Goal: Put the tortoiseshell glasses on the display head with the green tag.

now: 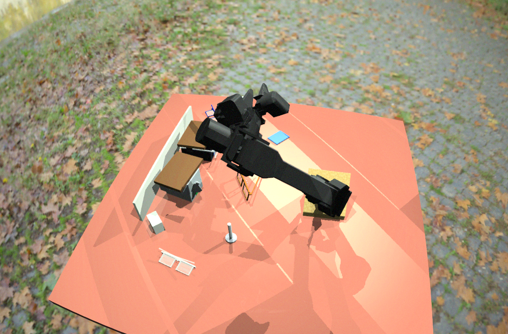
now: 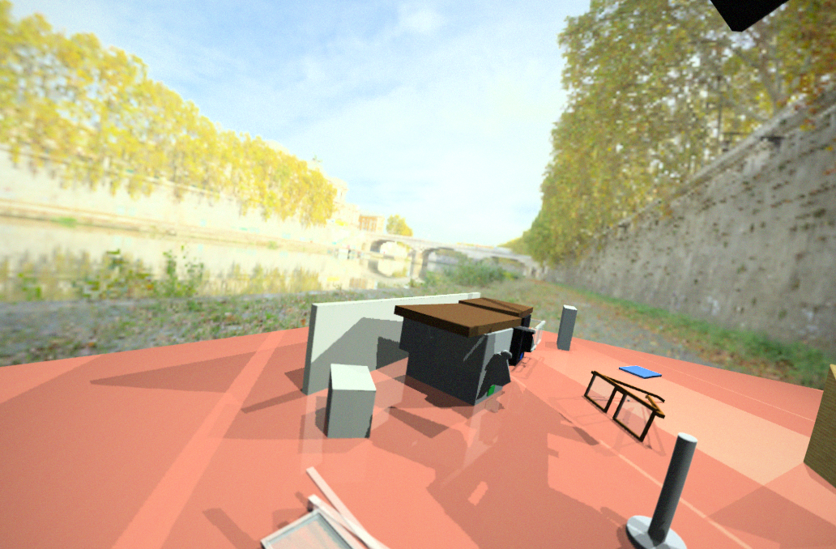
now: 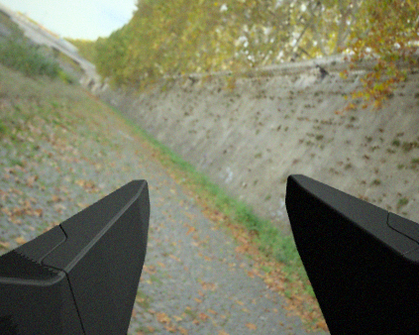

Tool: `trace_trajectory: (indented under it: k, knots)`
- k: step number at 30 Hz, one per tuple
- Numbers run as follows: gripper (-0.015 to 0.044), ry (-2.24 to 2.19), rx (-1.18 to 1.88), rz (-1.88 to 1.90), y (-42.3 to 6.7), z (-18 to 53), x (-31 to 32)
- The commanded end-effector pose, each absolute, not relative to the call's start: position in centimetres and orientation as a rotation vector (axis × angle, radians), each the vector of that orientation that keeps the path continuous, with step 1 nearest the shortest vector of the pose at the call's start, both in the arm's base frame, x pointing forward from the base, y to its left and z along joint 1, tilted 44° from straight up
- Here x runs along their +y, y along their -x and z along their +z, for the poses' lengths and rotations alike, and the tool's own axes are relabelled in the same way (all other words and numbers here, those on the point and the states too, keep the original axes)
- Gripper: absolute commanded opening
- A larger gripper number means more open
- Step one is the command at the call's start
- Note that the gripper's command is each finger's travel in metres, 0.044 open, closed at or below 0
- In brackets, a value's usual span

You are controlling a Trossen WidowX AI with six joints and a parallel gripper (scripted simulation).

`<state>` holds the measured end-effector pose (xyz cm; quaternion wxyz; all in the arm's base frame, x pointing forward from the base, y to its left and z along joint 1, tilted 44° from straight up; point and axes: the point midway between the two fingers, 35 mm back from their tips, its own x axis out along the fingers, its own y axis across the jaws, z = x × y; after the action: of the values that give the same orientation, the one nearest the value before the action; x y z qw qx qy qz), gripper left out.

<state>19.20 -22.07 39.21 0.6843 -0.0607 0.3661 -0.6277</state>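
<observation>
The tortoiseshell glasses [image 1: 240, 184] [image 2: 624, 389] stand upright on the salmon table [image 1: 341, 275] [image 2: 108, 420], just right of the heads. The near grey display head [image 1: 191, 188] [image 2: 458, 365] has a brown top and a small green tag [image 2: 491, 390] at its base. The second head [image 1: 189, 135] [image 2: 496, 304] stands right behind it, partly hidden by my arm. My gripper [image 1: 256, 91] [image 3: 217, 191] is raised high over the far part of the table and points outward. Its fingers are half open with nothing between them.
A white wall panel [image 1: 160, 161] [image 2: 347, 329] stands behind the heads. White glasses [image 1: 173, 262] [image 2: 302, 530], a white block [image 1: 155, 221] [image 2: 349, 397], a grey post [image 1: 230, 232] [image 2: 668, 491], a blue card [image 1: 278, 137] [image 2: 639, 371], blue glasses [image 1: 210, 112] and a cork block [image 1: 329, 176] [image 2: 833, 427] are on the table.
</observation>
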Motion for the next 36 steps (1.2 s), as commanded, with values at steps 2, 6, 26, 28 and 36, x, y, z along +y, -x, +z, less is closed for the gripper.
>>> trace_trajectory:
  k: [2, 6, 26, 28, 36]
  knots:
    - [0.02, 0.004, 1.002, -1.221, -24.0, 31.5, -22.7]
    - [0.02, -0.118, 1.128, -1.082, -26.6, 25.7, -22.3]
    - [0.02, -1.283, 1.681, -0.335, -29.1, -0.8, -9.8]
    - [0.02, -1.4, 1.692, -0.287, -28.9, -1.8, -8.7]
    - [0.02, -1.418, 1.693, -0.28, -29.5, -2.1, -8.8]
